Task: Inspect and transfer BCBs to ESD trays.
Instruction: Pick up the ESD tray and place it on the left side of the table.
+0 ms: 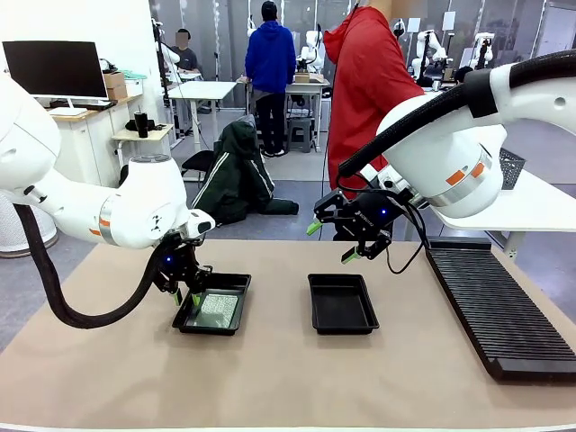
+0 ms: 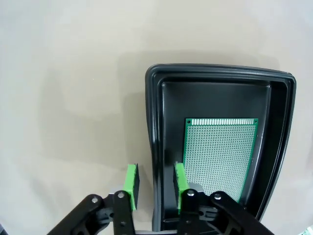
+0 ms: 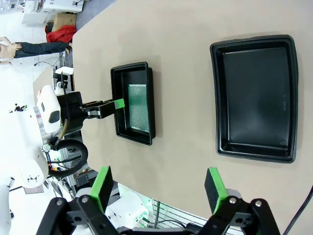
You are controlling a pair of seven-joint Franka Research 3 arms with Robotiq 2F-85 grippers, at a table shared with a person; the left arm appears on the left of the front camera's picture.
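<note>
Tan matte covering spread across the table (image 1: 288,378). On its left part sat the left ESD tray (image 2: 154,112), a shallow black plastic rectangle with a raised flared rim and rounded corners. One BCB (image 2: 219,156), a thin flat green rectangle dotted with a fine grid of holes, lay flat on the tray's floor, towards its near end.

The left gripper (image 2: 155,188) pointed down at that tray's left edge. Its fingers stood narrowly apart, one green pad outside the wall and one inside, with a small gap on each side of the rim. It held nothing, and the inner pad stood just beside the board's left edge.

Well to the right, near the table's middle, lay the matching right ESD tray (image 1: 342,304), its smooth dark floor showing. The right gripper (image 1: 329,243) hung in the air above the tray's far end, fingers spread wide and gripping nothing.

A long black ribbed rack (image 1: 490,306) ran along the table's right side. A person (image 1: 369,90) in a red jacket stood at the far side.
</note>
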